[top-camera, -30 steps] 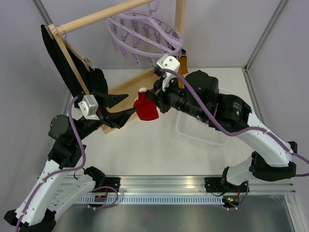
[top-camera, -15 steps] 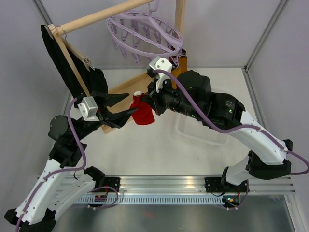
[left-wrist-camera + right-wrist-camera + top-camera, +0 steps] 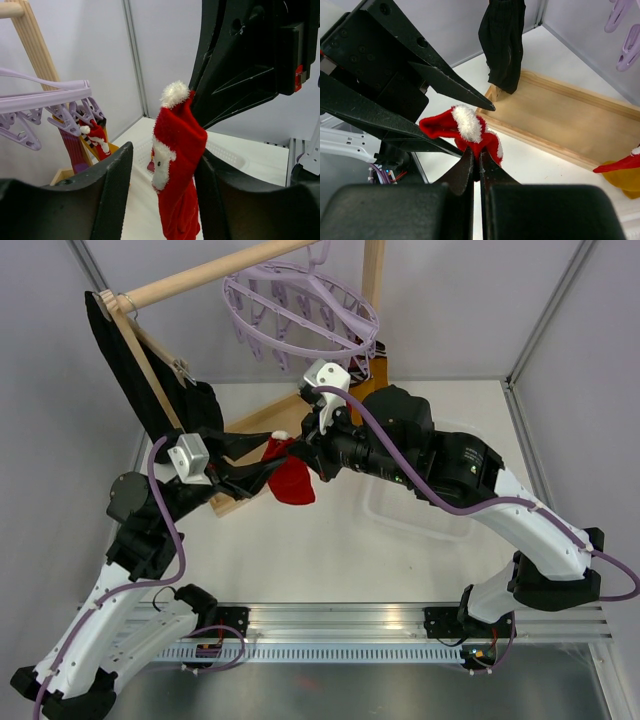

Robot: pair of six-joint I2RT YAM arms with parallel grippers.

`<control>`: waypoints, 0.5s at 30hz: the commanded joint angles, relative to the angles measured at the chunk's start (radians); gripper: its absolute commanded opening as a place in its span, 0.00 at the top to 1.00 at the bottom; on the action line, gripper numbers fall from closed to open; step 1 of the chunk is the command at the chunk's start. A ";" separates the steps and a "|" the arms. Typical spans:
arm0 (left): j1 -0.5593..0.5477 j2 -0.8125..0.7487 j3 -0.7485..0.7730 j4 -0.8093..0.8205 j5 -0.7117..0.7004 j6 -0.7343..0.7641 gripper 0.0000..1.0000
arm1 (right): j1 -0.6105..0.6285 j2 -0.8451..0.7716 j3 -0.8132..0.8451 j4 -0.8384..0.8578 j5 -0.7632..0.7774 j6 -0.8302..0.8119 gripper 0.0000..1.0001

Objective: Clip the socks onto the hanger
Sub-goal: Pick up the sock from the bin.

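Observation:
A red sock [image 3: 291,482] with white fluffy trim hangs from my right gripper [image 3: 303,454], which is shut on its upper edge [image 3: 479,155]. The sock [image 3: 462,125] folds over above those fingertips. My left gripper [image 3: 262,468] is open, one finger on each side of the hanging sock [image 3: 177,165]. The sock lies close against the right finger [image 3: 212,200], with a gap to the left one. The lavender hanger [image 3: 300,305] hangs above from the wooden bar. Another red sock [image 3: 95,137] is clipped to a hanger peg [image 3: 45,95]. A mustard sock [image 3: 378,375] hangs there too.
A black garment [image 3: 135,370] on a wooden hanger hangs at the left of the rack bar [image 3: 200,275]. The rack's wooden base [image 3: 262,425] lies under both grippers. A clear plastic tray [image 3: 420,512] sits on the table under the right arm.
My right gripper has carried the red sock left and down, in between the left gripper's fingers. The left gripper's jaws have narrowed a little.

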 commanded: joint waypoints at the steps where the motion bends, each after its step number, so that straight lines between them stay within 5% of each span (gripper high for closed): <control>1: -0.002 -0.004 0.031 0.059 -0.005 0.004 0.46 | -0.002 -0.010 0.008 0.014 -0.018 0.009 1.00; 5: -0.002 -0.006 0.036 0.067 0.001 0.000 0.56 | -0.002 -0.016 -0.015 0.019 -0.009 0.008 1.00; 10: -0.002 0.002 0.044 0.059 0.027 -0.014 0.80 | -0.002 -0.015 -0.013 0.020 -0.001 0.009 0.97; 12: -0.002 0.006 0.054 0.045 0.029 -0.025 0.92 | -0.002 -0.013 -0.016 0.024 0.023 0.017 0.89; 15: -0.002 0.023 0.077 -0.022 -0.029 -0.038 0.98 | -0.002 -0.015 -0.038 0.042 0.115 0.037 0.57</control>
